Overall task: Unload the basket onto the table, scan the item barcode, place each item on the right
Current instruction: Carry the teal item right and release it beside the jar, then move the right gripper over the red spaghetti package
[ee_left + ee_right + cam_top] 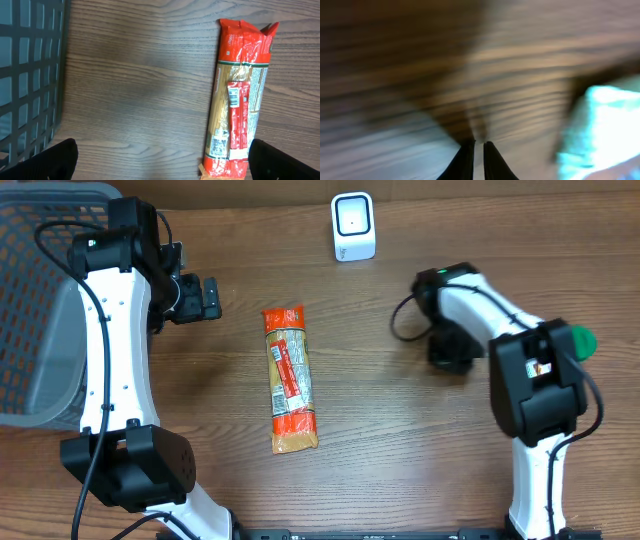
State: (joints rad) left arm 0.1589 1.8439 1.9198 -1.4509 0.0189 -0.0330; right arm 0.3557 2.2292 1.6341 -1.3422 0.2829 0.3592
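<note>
hardly begun, with pasta packet [289,378] lying flat mid-table well apart from scanner [353,227], left gripper [195,298] gaping empty near it, right gripper [474,160] pinched almost closed on nothing, pickup and scan left to do.

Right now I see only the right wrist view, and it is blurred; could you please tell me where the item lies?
Observer: The pasta packet lies flat on the table, lengthwise, away from your gripper.
Operator: Thank you. Where is the scanner?
Observer: The white scanner stands upright beyond the packet's far end, apart from it.
Operator: Is the left gripper holding the packet?
Observer: No, the left gripper is open beside it, not touching.
</note>
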